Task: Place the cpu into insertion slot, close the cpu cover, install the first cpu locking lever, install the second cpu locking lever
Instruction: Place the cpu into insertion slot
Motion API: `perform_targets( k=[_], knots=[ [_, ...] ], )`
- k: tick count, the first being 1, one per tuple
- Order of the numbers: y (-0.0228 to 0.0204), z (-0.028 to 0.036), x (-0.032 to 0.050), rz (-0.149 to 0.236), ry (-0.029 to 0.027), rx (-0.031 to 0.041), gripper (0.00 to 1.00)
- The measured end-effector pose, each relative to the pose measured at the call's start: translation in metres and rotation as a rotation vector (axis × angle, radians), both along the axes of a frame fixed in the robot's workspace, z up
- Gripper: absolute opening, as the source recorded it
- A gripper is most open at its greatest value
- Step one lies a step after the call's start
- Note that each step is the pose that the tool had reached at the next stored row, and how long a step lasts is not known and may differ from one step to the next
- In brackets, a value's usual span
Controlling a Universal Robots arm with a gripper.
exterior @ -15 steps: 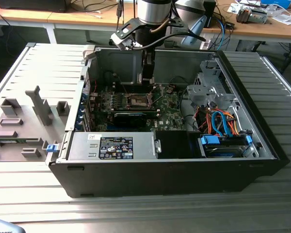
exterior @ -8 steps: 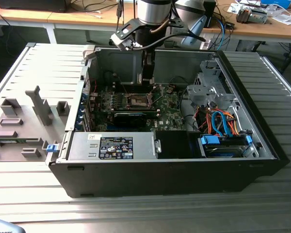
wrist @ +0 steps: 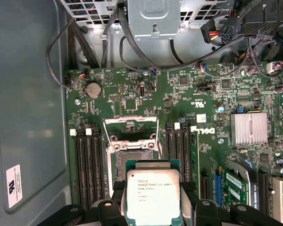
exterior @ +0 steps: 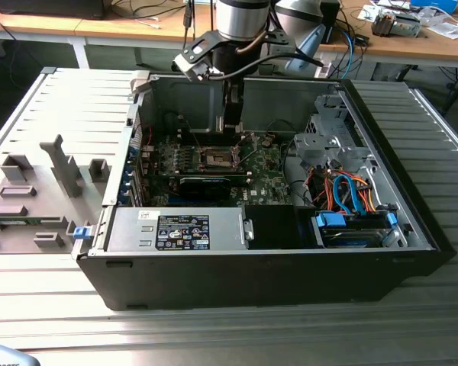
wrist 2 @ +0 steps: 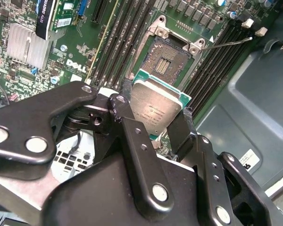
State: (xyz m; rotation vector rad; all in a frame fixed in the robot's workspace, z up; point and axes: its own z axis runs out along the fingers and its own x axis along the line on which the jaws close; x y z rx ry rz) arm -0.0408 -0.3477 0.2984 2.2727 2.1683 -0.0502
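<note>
Arm's gripper (wrist 2: 154, 121) reaches down inside open computer case (exterior: 252, 274), above green motherboard (wrist: 188, 94). Jaws closed to chip width, clamping cpu (wrist: 153, 197) by two opposite edges. Chip sits level between jaws, silvery face toward wrist cameras. Just ahead of jaw tips and lower: insertion slot (wrist 2: 172, 59), dark centre bare, cpu not yet seated. Beyond slot, on side away from jaws: cpu cover (wrist: 131, 126) swung up open. Thin locking lever (wrist 2: 228, 43) sticks out beside slot, unlatched.
</note>
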Motion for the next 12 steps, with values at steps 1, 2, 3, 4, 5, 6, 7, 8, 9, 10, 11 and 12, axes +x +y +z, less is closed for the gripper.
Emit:
perform_targets(
  k=[1, 2, 3, 4, 5, 6, 7, 8, 9, 10, 11, 12],
  knots=[
    [0.0, -0.0005, 0.0, 0.0, 0.0, 0.0, 0.55],
    [0.0, -0.0007, 0.0, 0.0, 0.0, 0.0, 0.55],
    [0.0, -0.0009, 0.0, 0.0, 0.0, 0.0, 0.55],
    [0.0, -0.0011, 0.0, 0.0, 0.0, 0.0, 0.55],
    [0.0, -0.0013, 0.0, 0.0, 0.0, 0.0001, 0.55],
    [0.0, -0.0014, 0.0, 0.0, 0.0, 0.0, 0.55],
    [0.0, -0.0017, 0.0, 0.0, 0.0, 0.0001, 0.55],
    [0.0, -0.0018, 0.0, 0.0, 0.0, 0.0, 0.55],
    [0.0, -0.002, 0.0, 0.0, -0.0001, 0.0001, 0.55],
    [0.0, -0.0022, 0.0, 0.0, -0.0001, 0.0001, 0.55],
    [0.0, -0.0023, 0.0, 0.0, -0.0001, 0.0001, 0.55],
    [0.0, -0.0026, 0.0, 0.0, -0.0001, 0.0001, 0.55]
  ],
)
